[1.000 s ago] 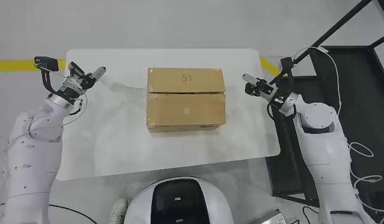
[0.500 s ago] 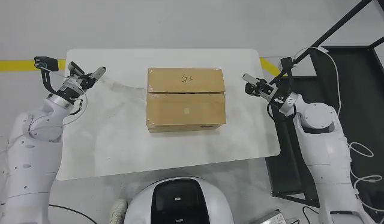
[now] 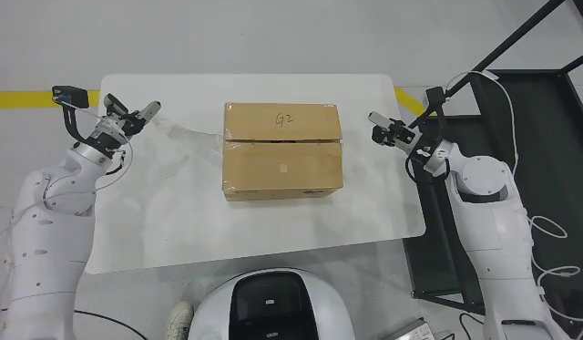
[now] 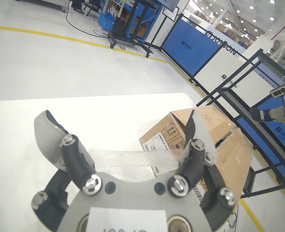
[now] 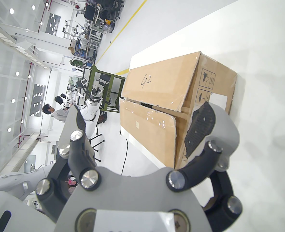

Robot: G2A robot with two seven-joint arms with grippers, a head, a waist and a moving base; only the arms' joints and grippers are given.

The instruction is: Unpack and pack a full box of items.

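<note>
A closed brown cardboard box (image 3: 282, 150) marked "G2" sits mid-table on the white table (image 3: 182, 221). Its two top flaps meet at a slightly parted seam (image 5: 147, 107). My left gripper (image 3: 132, 112) hovers over the table's far left corner, open (image 4: 118, 126), pointing past the box (image 4: 205, 141). A strip of clear tape (image 4: 132, 156) stretches across between its fingers, and it looks stuck to one of them. My right gripper (image 3: 380, 128) stays just off the box's right end, open (image 5: 137, 126), with nothing between its fingers. The box's end face (image 5: 212, 85) lies ahead of it.
A black metal rack (image 3: 510, 158) stands close against the table's right edge, beside my right arm. A yellow floor line (image 3: 27, 98) runs past the left side. Bare tabletop lies in front of and left of the box.
</note>
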